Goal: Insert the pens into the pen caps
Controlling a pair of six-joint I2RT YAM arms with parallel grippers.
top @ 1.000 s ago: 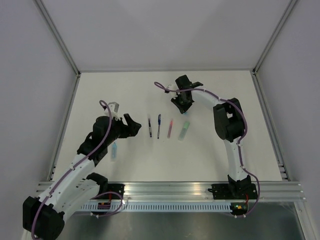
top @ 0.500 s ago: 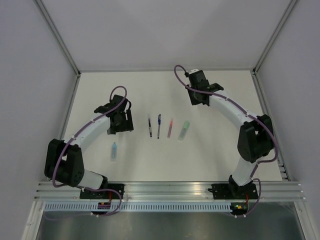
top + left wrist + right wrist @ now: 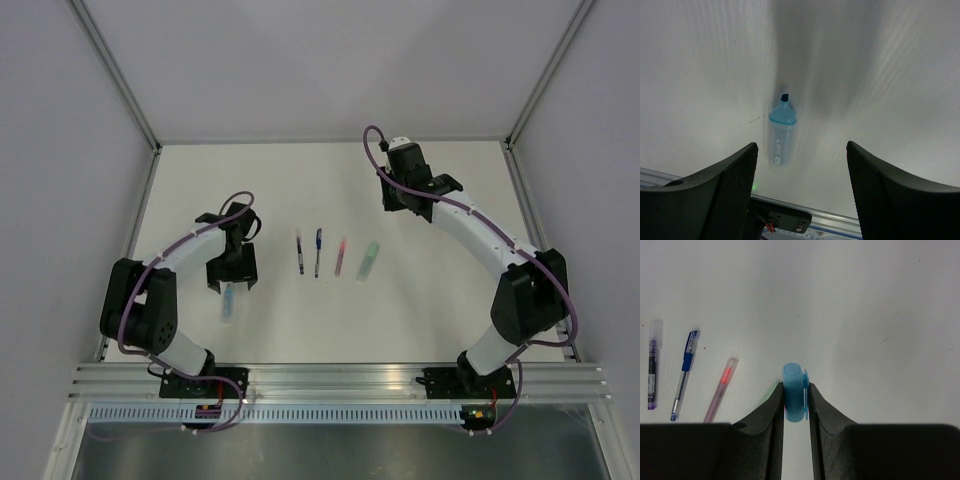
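nearest us, our left gripper [image 3: 802, 150] hangs with its fingers [image 3: 725, 190] spread wide, gripping nothing, above the uncapped pale blue marker [image 3: 781, 137] lying on the table [image 3: 420, 300]. farther out, the black pen [image 3: 299, 253], dark blue pen [image 3: 318, 252], pink pen [image 3: 340, 257] and pale green marker [image 3: 369, 262] lie side by side. farthest, our right gripper [image 3: 795, 390] pinches a light blue cap [image 3: 794, 379] between narrowly parted fingers.
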